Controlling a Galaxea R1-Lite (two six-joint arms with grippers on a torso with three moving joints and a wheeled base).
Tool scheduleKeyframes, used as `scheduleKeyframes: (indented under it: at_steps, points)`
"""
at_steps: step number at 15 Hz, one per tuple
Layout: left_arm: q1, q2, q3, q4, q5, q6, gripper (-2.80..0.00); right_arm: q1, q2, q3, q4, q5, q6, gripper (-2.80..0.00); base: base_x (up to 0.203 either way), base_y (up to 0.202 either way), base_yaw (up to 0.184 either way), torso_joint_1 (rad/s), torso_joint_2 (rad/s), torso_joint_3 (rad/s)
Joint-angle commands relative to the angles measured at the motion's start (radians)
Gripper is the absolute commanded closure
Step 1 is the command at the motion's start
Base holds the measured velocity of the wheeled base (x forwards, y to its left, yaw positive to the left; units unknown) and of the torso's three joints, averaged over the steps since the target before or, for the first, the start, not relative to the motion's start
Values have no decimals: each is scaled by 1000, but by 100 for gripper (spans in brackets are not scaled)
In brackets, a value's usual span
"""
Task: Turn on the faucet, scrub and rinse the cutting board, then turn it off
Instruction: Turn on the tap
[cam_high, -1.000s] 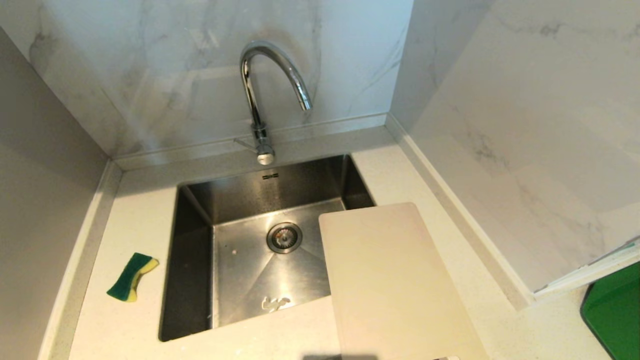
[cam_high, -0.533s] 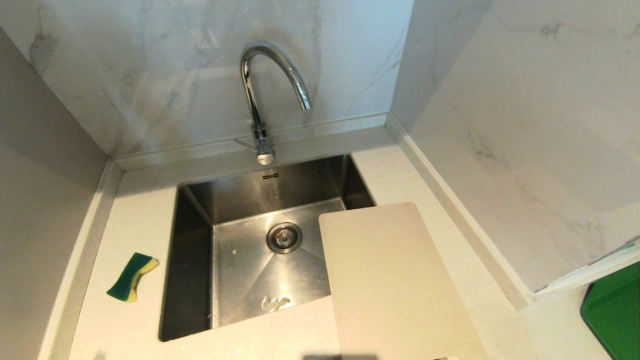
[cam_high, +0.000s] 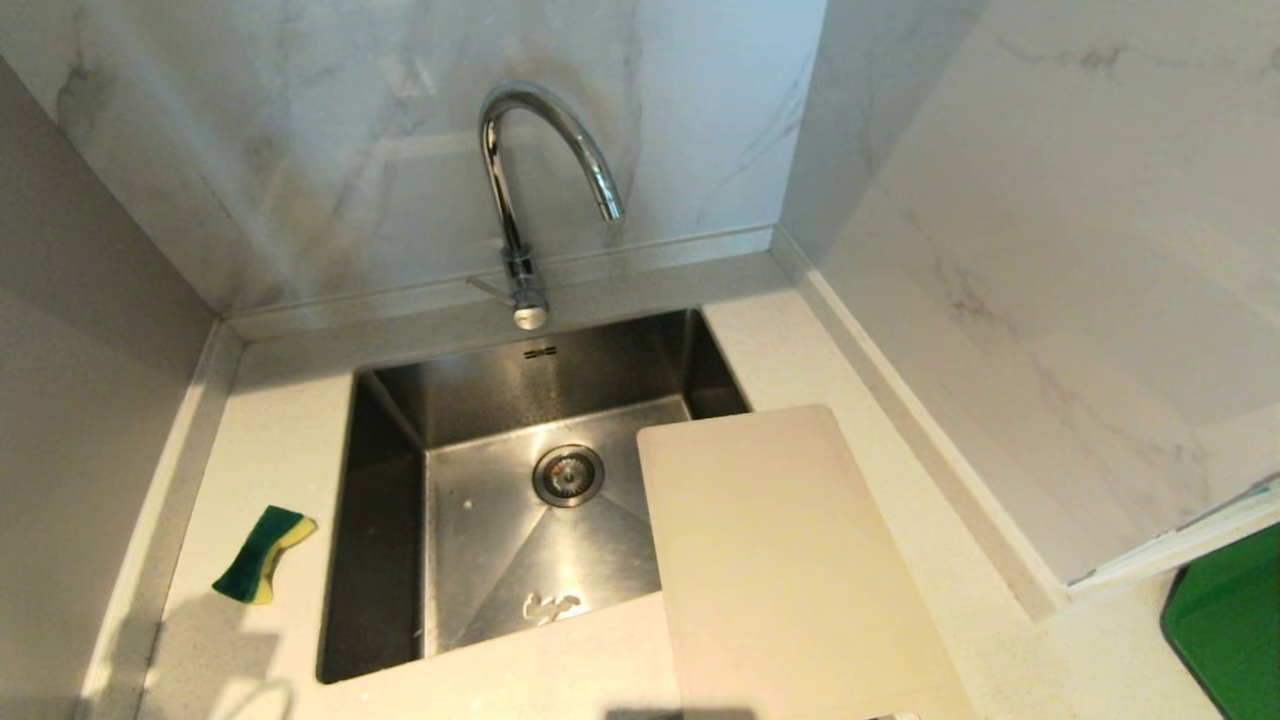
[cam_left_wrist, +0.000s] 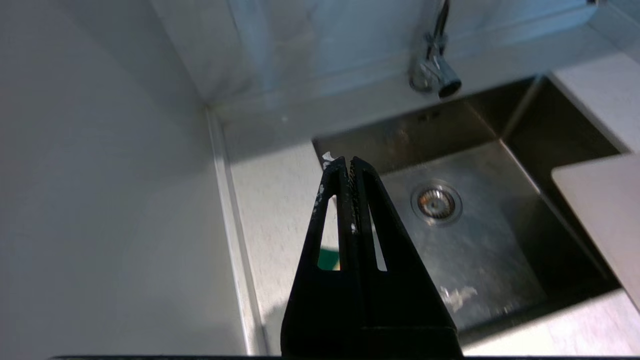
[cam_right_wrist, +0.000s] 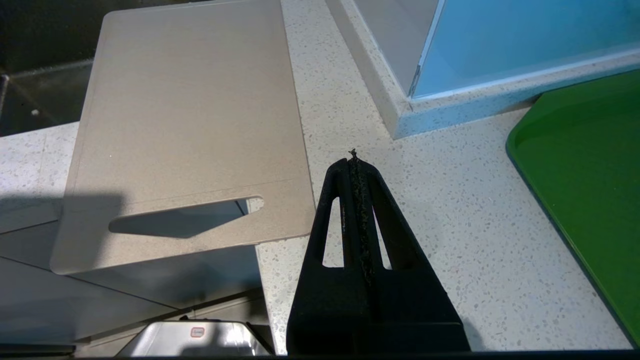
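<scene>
**Standing at the sink: items and tooling on hand**

Item 1, faucet (cam_high: 525, 190): chrome gooseneck, upright at the back edge of the sink (cam_high: 385, 560), spout arching over the basin; thin lever at its base, pointing toward the robot's left. No water visible.

Item 2, cutting board (cam_high: 790, 570): cream-beige, flat on the countertop (cam_high: 270, 440) to the right of the basin, its far left corner overhanging the sink; its slotted handle end juts past the counter's near edge.

Item 3, sponge (cam_high: 264, 553): green and yellow, on the counter left of the sink, apart from the basin.

Item 4, green tray (cam_high: 1228, 630): on the counter at far right.

Tool A, left gripper (cam_left_wrist: 349, 162): fingers pressed together, holding nothing; raised above the counter's left side, pointing toward the basin.

Tool B, right gripper (cam_right_wrist: 354, 160): fingers pressed together, empty; over bare counter just beside the board's handle end.
</scene>
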Motion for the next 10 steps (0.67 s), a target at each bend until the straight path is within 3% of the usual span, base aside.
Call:
scheduleKeyframes:
  at_steps: [1,6,10]
  points:
    - [12,176,-123,-1,-3,7,0,0,2,0,0,1,0,0,0,0,0,0,0,0]
    - [12,423,-321,-74,-6,20,0,0,2,0,1,1,-1,0,0,0,0,0,0,0]
    - [-43,577,-395,-88,-3,43,0,0,2,0,1,1,-1,0,0,0,0,0,0,0]
